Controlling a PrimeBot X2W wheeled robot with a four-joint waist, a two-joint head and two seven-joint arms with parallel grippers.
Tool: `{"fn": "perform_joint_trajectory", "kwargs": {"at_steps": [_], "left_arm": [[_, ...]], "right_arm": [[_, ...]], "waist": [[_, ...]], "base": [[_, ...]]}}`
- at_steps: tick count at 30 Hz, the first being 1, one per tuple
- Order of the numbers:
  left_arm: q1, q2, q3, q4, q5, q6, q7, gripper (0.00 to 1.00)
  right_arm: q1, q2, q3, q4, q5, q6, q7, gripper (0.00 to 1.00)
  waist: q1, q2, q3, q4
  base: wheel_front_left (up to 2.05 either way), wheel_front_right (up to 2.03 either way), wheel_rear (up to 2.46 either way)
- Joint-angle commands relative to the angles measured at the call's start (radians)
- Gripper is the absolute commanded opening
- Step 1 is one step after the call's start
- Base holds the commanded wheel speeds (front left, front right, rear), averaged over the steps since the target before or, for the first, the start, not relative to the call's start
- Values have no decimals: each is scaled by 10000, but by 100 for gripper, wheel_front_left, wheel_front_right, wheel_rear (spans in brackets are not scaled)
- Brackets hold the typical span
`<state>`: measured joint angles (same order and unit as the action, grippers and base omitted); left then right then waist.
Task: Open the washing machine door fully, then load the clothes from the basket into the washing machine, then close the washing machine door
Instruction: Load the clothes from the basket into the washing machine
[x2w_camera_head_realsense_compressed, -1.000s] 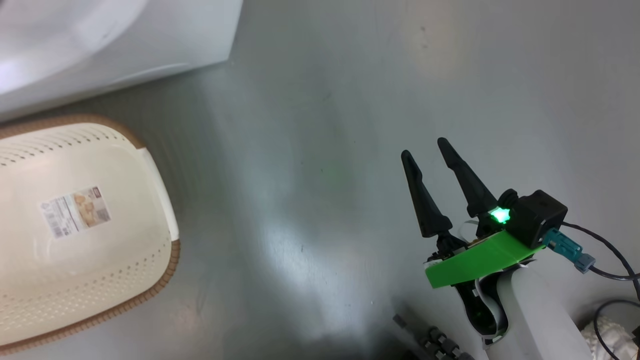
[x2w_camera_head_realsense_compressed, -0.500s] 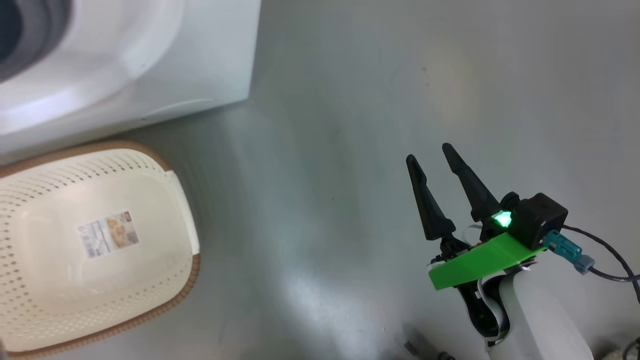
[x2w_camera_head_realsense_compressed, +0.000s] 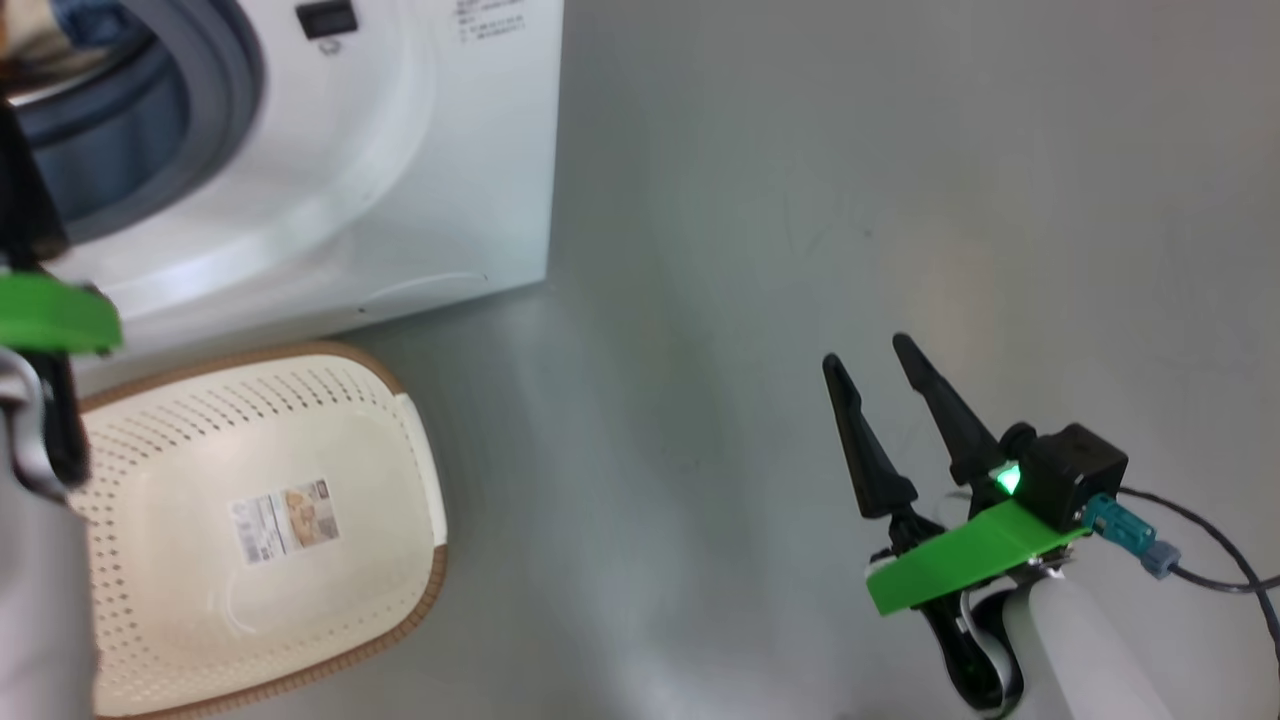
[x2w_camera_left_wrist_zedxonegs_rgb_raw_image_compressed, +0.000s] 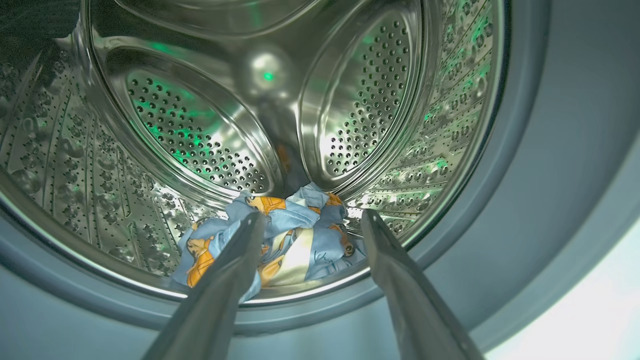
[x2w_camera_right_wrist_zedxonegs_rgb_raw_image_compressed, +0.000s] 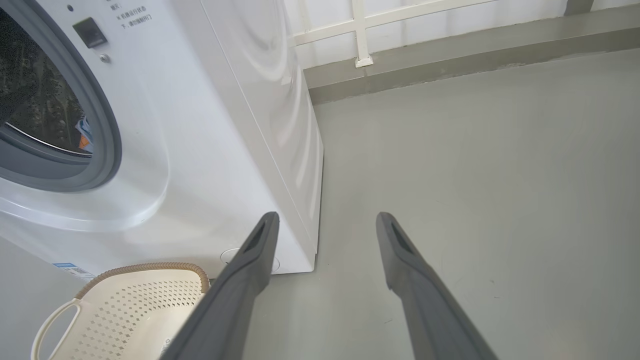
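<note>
Clothes (x2w_camera_left_wrist_zedxonegs_rgb_raw_image_compressed: 292, 235) lie bunched low at the front of the drum (x2w_camera_left_wrist_zedxonegs_rgb_raw_image_compressed: 190, 125) inside the washing machine (x2w_camera_head_realsense_compressed: 400, 180). Left gripper (x2w_camera_left_wrist_zedxonegs_rgb_raw_image_compressed: 311, 215) points at them, fingers spread, holding nothing. Right gripper (x2w_camera_head_realsense_compressed: 864, 350) hovers open over the floor (x2w_camera_head_realsense_compressed: 750, 200), well apart from the basket (x2w_camera_head_realsense_compressed: 415, 470) beside the machine.

floor (x2w_camera_head_realsense_compressed: 760, 250): grey, glossy | on it: washing machine (x2w_camera_head_realsense_compressed: 440, 170); basket (x2w_camera_head_realsense_compressed: 250, 410) just beside

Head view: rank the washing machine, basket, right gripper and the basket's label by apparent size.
1. washing machine, though cropped by the frame.
2. basket, close behind it and also partly hidden.
3. right gripper, nearer the camera, so flattered.
4. label, smallest.
</note>
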<state>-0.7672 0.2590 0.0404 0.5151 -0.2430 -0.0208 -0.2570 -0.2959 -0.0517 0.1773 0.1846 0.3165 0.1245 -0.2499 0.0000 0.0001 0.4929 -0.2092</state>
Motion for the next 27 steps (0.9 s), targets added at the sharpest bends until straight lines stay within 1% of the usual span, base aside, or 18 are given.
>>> {"fn": "perform_joint_trajectory", "kwargs": {"at_steps": [1, 5, 7, 8, 15, 19, 27], "left_arm": [[601, 246, 355, -623, -105, 91, -46, 100], [1776, -130, 580, -1472, -86, 129, -46, 100], [2438, -404, 675, -1949, -52, 157, -47, 100], [2438, -404, 675, -1949, -52, 157, -47, 100], [4502, -1196, 911, -3355, 280, 72, -47, 100], [5380, -1472, 957, -3815, 471, -55, -47, 100], [6733, -1848, 1243, -4412, 649, -99, -47, 100]], "right_arm": [[372, 15, 130, -132, -102, 62, -119, 100], [529, 15, 38, -62, -151, 62, -119, 100], [624, 15, -14, -30, -174, 62, -119, 100], [624, 15, -14, -30, -174, 62, -119, 100], [1062, 15, -109, 44, -319, 62, -119, 100], [1315, 5, -147, 87, -369, 62, -119, 100], [1761, -130, -152, 119, -512, 62, -119, 100]], "waist": [[0, -1, -447, 132], [0, -1, -918, 159], [0, -1, -1183, 187], [0, -1, -1183, 187], [0, -1, -2161, 375], [0, -1, -2664, 518], [0, -1, -3511, 767]], "base": [[0, 0, 0], [0, 0, 0], [0, 0, 0], [0, 0, 0], [0, 0, 0], [0, 0, 0], [0, 0, 0]]}}
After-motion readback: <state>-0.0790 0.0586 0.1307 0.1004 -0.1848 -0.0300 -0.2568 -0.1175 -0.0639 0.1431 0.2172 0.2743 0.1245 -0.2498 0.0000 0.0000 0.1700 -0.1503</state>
